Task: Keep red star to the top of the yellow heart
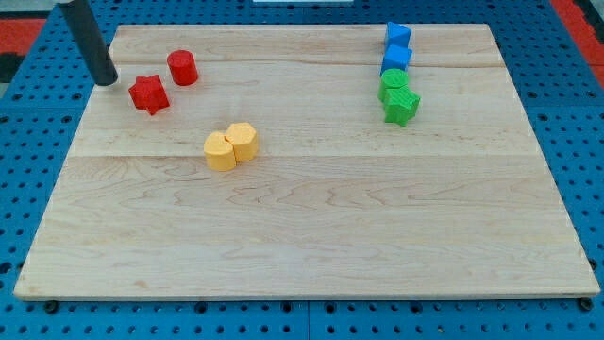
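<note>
Yellow plastic heart lies below-right of the red plastic star; rod tip, a gripperless end effector holding nothing, sits just left of the star.

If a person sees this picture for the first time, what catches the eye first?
First, my tip at the view's upper left, just left of the red star and a red cylinder. Then two touching yellow blocks near the middle, and a blue and green column at the upper right.
</note>
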You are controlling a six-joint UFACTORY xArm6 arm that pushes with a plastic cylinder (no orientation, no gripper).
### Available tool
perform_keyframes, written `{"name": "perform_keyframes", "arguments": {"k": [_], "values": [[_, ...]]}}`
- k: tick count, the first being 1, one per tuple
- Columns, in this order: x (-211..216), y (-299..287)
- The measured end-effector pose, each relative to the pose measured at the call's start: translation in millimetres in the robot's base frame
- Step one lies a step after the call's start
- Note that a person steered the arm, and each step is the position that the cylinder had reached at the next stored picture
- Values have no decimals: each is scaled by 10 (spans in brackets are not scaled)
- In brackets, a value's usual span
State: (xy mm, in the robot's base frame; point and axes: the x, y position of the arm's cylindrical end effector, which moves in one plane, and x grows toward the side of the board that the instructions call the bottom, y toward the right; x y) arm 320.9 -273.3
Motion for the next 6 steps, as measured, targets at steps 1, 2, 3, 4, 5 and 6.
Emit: {"name": "perform_keyframes", "arguments": {"k": [1,2,3,4,5,6], "values": [[150,116],[155,517],[184,749],[252,713],[521,911],[710,1086]]}}
